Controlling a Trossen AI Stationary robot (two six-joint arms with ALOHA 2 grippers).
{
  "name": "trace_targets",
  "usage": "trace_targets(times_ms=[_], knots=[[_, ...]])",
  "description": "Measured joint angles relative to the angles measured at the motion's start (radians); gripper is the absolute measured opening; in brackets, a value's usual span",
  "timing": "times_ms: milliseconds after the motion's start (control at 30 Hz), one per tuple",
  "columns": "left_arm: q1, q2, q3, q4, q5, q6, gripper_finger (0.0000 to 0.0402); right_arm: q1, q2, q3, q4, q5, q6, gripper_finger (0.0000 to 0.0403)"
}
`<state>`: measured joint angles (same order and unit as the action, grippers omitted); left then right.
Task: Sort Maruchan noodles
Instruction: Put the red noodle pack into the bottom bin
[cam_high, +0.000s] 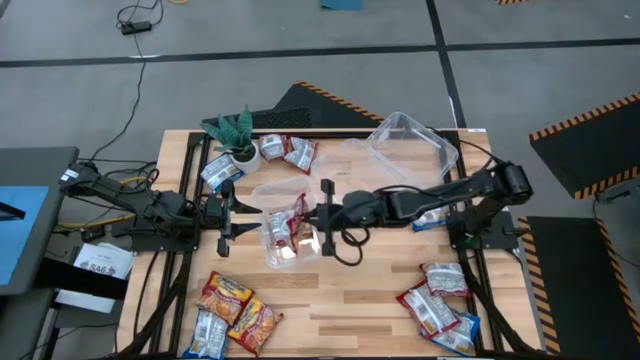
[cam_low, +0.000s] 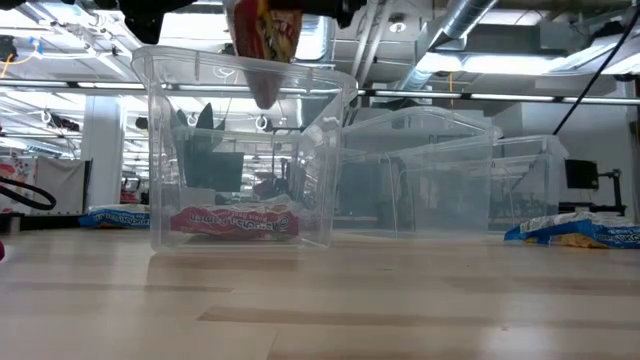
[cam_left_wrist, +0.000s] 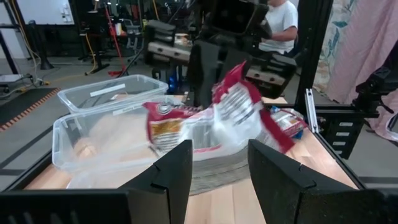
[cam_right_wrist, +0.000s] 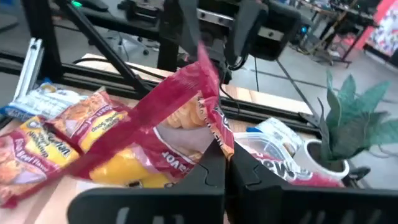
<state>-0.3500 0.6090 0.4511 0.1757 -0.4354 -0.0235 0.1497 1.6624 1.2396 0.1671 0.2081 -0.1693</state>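
Above the clear tub (cam_low: 240, 150), a red packet (cam_low: 265, 40) hangs pinched in the right fingers (cam_right_wrist: 225, 163).

A pale wooden bench (cam_high: 340, 300) with a black metal frame carries a clear plastic tub (cam_high: 283, 228) at its middle, standing upright. A second clear tub (cam_high: 412, 146) sits at the far right of the bench, tilted at an angle, and a third clear tub (cam_high: 350, 165) lies just beside it toward the middle. A small potted green plant (cam_high: 236, 137) in a white pot stands at the far left of the bench. Black-and-yellow hazard tape (cam_high: 590, 118) marks the grey floor to the right. A person in a white shirt (cam_left_wrist: 281, 18) stands in the room beyond the bench.
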Motion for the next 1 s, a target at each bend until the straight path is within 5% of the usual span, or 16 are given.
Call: trace_targets(times_ms=[200,567,1000], knots=[[0.000,0.000,0.000,-0.001,-0.043,0.000,0.0144,-0.009,0.008,0.000,-0.004,0.000,0.098,0.0063],[0.000,0.000,0.000,-0.007,-0.051,-0.006,0.0144,0.025,-0.103,0.003,-0.139,0.001,0.050,0.0242],[0.000,0.000,0.000,-0.005,-0.051,-0.022,0.0144,0.170,-0.448,0.003,-0.817,0.169,0.358,0.0248]])
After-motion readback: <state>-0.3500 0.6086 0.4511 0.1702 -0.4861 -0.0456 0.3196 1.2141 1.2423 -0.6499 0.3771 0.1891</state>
